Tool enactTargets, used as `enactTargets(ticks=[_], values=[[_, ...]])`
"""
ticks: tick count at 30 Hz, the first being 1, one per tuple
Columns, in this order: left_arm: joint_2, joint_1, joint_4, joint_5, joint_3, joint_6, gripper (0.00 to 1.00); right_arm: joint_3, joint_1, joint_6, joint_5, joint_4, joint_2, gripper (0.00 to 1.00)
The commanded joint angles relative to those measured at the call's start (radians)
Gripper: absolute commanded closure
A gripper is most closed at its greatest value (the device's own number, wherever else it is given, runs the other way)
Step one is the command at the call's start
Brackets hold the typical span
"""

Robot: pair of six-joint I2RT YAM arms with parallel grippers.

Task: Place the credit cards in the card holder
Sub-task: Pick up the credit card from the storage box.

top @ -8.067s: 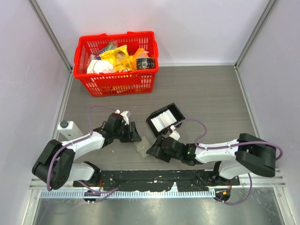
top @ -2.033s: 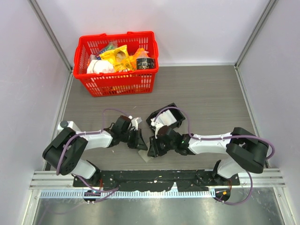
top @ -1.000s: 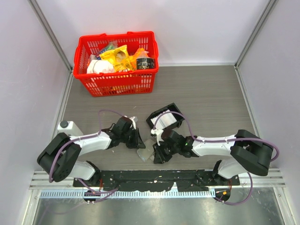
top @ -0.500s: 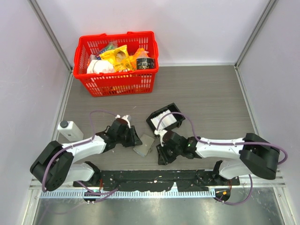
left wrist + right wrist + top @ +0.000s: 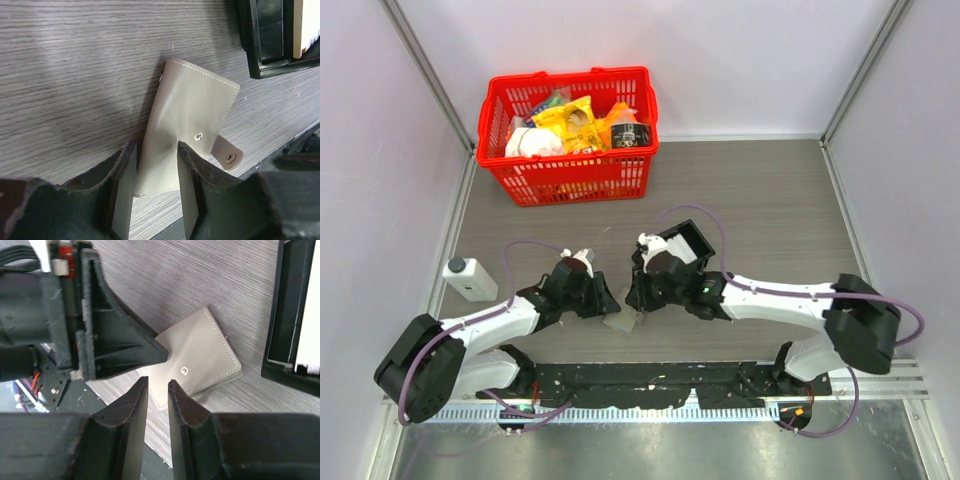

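Left gripper (image 5: 156,150): my jaws parted over one flat grey-beige folding card holder (image 5: 195,110), gripping nothing.
Right gripper (image 5: 157,382): my jaws narrowly apart, empty.

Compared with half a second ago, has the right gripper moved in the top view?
Yes. The right gripper has moved up the picture and to the left, away from the black base rail, and now lies right beside the black tray.
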Motion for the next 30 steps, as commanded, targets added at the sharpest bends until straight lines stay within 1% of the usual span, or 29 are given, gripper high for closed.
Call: enactTargets(ticks=[1,4,7,15,17,19,23,27,30], values=[[-0.009,-0.003,-0.030,-0.014,-0.020,-0.002,0.58,0.061,0.002,0.021,0.029,0.018,0.101,0.73],[-0.009,-0.003,-0.030,-0.017,-0.024,-0.002,0.59,0.087,0.001,0.004,0.022,-0.006,0.159,0.75],[-0.010,-0.004,-0.030,-0.025,-0.026,-0.004,0.59,0.075,0.002,-0.004,0.012,-0.046,0.167,0.77],[-0.007,-0.003,-0.042,-0.049,-0.021,-0.010,0.60,-0.100,0.010,0.022,-0.001,-0.046,0.037,0.84],[-0.010,-0.004,-0.038,-0.051,-0.024,-0.015,0.60,-0.129,0.011,0.022,-0.001,-0.043,0.029,0.85],[-0.009,-0.004,-0.033,-0.048,-0.026,-0.016,0.60,-0.147,0.010,0.022,-0.012,-0.030,0.041,0.85],[-0.013,-0.004,-0.031,-0.046,-0.029,-0.021,0.60,-0.117,0.014,0.015,-0.031,-0.039,0.110,0.86],[-0.029,-0.006,-0.031,-0.049,-0.041,-0.033,0.60,-0.083,0.037,0.012,0.049,-0.118,0.146,0.88],[-0.047,-0.007,-0.042,-0.052,-0.043,-0.041,0.59,-0.065,0.040,0.018,0.135,-0.198,0.129,0.88]])
